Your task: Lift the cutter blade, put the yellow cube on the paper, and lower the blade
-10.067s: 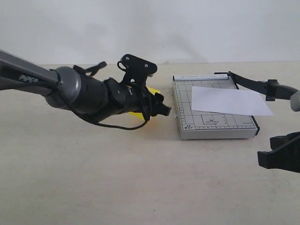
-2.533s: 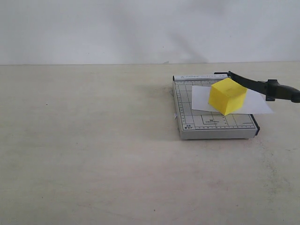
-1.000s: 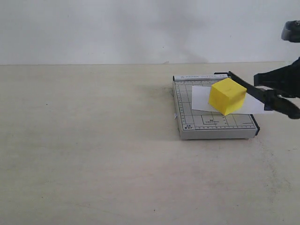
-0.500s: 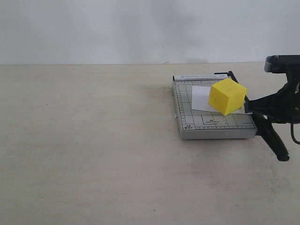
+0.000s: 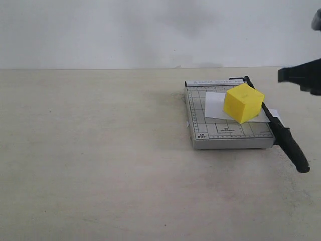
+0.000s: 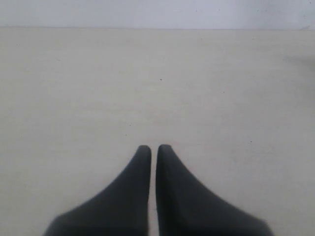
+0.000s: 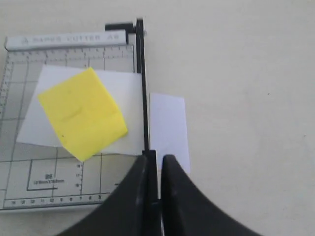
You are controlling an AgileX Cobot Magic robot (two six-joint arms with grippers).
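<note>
The yellow cube (image 5: 243,103) (image 7: 81,115) rests on the white paper (image 5: 214,105) (image 7: 128,88), which lies on the grey gridded board (image 5: 200,125) (image 7: 19,182). The cutter blade (image 5: 286,138) (image 7: 141,73) lies down along the board's right edge, its thick handle sticking out toward the front. My right gripper (image 5: 301,76) (image 7: 158,157) hovers above the handle, clear of it, fingers nearly together and holding nothing. My left gripper (image 6: 153,147) is shut over bare table and is out of the exterior view.
A narrow cut-off strip of white paper (image 7: 168,128) (image 5: 277,119) lies on the table just outside the blade. The beige tabletop (image 5: 100,150) stretches left of the board, and a white wall (image 5: 150,30) stands behind it.
The blade has swung down from raised to flat along the board's edge. My right gripper came in on the handle, went down with it, then rose off it. The cube has moved from left of the board onto the paper.
</note>
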